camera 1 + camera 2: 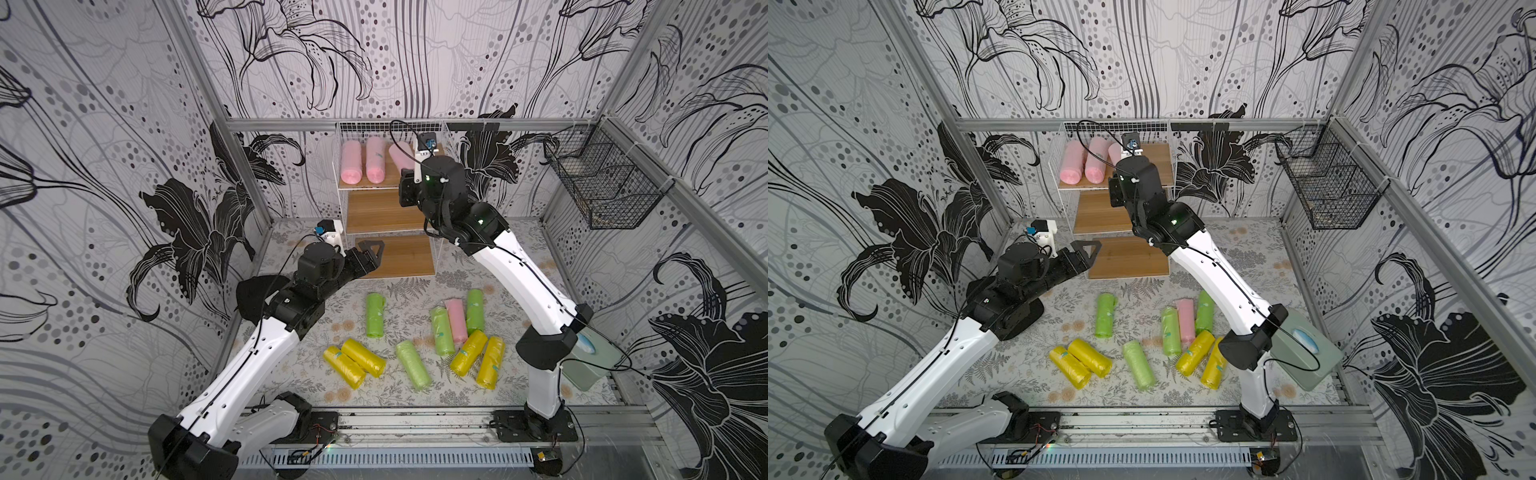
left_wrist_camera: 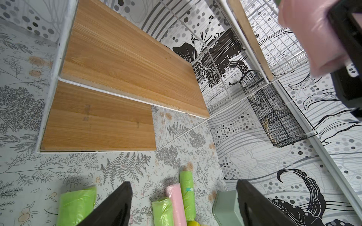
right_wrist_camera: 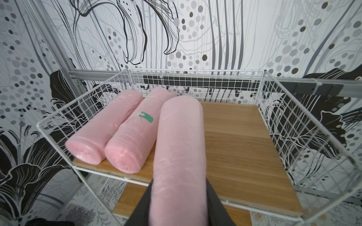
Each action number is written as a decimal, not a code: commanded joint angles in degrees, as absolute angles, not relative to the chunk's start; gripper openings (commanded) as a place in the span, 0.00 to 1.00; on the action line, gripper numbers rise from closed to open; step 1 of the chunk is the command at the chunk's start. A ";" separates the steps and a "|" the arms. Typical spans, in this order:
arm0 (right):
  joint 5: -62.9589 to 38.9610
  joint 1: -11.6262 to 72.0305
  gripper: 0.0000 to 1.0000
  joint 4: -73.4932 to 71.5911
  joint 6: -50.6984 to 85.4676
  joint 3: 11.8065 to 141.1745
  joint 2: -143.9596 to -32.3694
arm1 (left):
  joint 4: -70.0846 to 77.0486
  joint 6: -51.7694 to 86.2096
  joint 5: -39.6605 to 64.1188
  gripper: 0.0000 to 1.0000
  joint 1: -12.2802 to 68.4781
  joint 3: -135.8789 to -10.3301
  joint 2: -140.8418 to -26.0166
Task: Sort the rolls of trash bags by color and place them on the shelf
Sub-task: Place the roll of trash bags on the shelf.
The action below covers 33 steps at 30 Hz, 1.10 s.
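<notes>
Right wrist view, nearest the lens: right gripper [image 3: 179, 207] clamped on the held pink roll [image 3: 179, 148], long axis aimed at the back grid, poised over the front edge of the top board [image 3: 239, 140] of the shelf [image 3: 176, 78]; contact with the wood not discernible. Just beyond, to one side: stickered pink roll [image 3: 135, 135] and plain pink roll [image 3: 101, 129], lying flat, touching along their lengths, roughly parallel to the held one. Rest of that board bare.

In a top view, nearest the rail: loose stock on the table [image 1: 316, 386], namely four yellow rolls [image 1: 363, 357], four green rolls [image 1: 412, 364], and the last pink roll [image 1: 456, 321] pressed between two greens. Farther back: left gripper [image 1: 370, 254], fingers apart, empty, hovering before the bottom board [image 1: 403, 259]. Above it, middle board [image 1: 374, 212], bare likewise.

Step in hand, by judgement: setting down the third pink roll, first colour nearly complete. Next move: lower and ease inward beside the stickered neighbour, keep parallel, then part the jaws gently; soft cylinder probably prone to rolling toward the open front edge.
</notes>
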<state>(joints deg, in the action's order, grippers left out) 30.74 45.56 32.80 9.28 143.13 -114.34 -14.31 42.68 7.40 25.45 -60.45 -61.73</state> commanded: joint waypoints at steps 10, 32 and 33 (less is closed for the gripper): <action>33.94 44.18 0.29 32.61 8.35 159.08 -126.54 | -15.03 40.31 6.43 0.86 25.31 -60.47 -61.65; 24.19 40.37 0.62 29.25 16.04 161.09 -130.30 | -15.54 39.99 6.24 0.86 25.29 -59.61 -61.39; 24.17 40.17 0.62 29.26 16.44 161.10 -130.32 | -15.54 40.00 6.22 0.86 25.31 -59.54 -61.35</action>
